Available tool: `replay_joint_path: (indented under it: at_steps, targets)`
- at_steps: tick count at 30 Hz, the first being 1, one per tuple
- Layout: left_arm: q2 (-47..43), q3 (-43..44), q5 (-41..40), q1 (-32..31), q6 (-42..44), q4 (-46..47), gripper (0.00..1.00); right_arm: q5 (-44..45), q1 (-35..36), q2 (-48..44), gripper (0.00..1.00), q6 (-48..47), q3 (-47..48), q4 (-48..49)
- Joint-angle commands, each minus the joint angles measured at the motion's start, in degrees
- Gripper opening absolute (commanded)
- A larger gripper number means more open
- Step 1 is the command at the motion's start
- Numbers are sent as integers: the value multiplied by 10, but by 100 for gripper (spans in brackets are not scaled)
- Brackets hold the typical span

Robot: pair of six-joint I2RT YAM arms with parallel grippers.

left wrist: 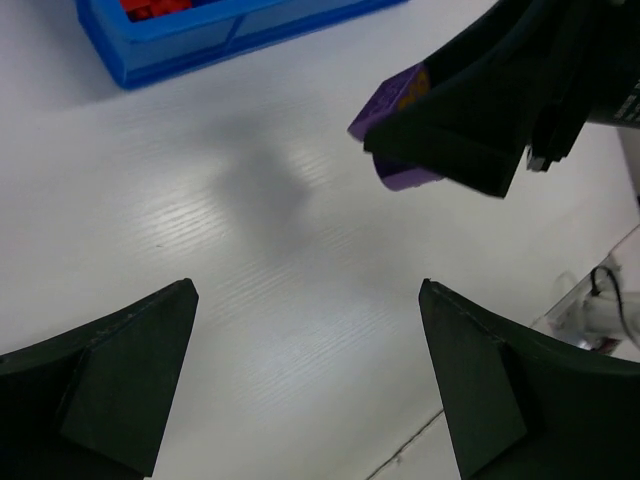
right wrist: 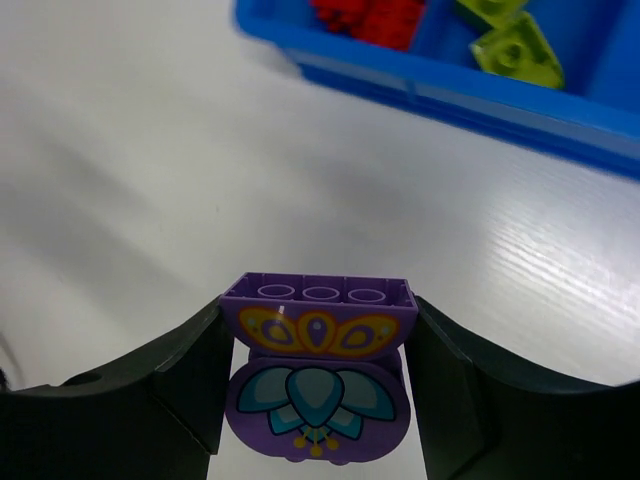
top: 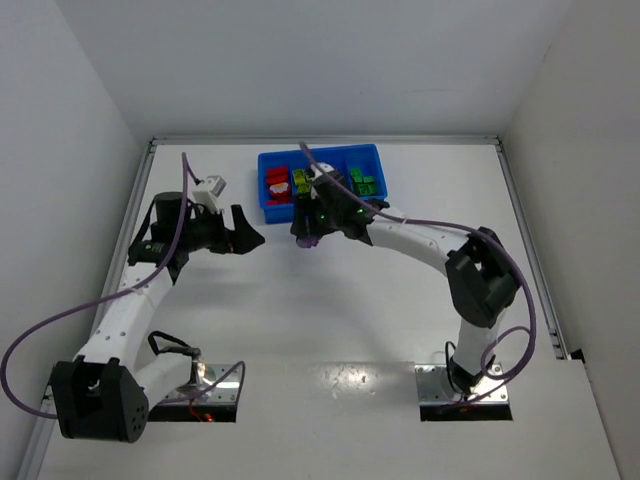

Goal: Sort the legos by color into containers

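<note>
My right gripper [right wrist: 318, 385] is shut on a purple lego [right wrist: 317, 375] printed with yellow and teal petals, held above the table just in front of the blue tray [right wrist: 520, 110]. In the top view the right gripper [top: 310, 234] sits below the tray [top: 268, 160], the purple lego [top: 312, 240] at its tip. The tray holds red legos [top: 277, 184], yellow-green legos [top: 301, 182] and green legos [top: 366, 181]. My left gripper [top: 247, 231] is open and empty, to the left of the right one. In the left wrist view [left wrist: 308, 290] it faces the purple lego [left wrist: 395, 120].
The table's raised rim [top: 150, 150] runs along the back and sides. The right arm [top: 430, 245] stretches from the tray's front to its base [top: 462, 390]. The tray's left end [left wrist: 150, 50] shows at the top of the left wrist view.
</note>
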Motion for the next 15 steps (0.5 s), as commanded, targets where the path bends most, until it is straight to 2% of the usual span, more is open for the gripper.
replay_joint_path:
  at_steps: [1, 2, 4, 8, 12, 15]
  targets:
    - [-7, -37, 7, 6, -142, 120, 100, 5, -35, -21, 0, 183, 19, -31]
    - [-13, -53, 0, -2, -184, 164, 100, 0, -49, -21, 0, 237, 19, -31]
    - [-19, -53, -40, -20, -208, 198, 100, 0, -56, -14, 0, 270, 19, -31]
    - [-14, -48, -116, -63, -251, 206, 100, 18, -61, 8, 0, 371, 56, -58]
    - [20, -48, -123, -89, -285, 234, 100, 30, -61, 22, 0, 404, 95, -78]
    - [40, -61, -115, -97, -317, 261, 95, 22, -61, 32, 0, 432, 109, -83]
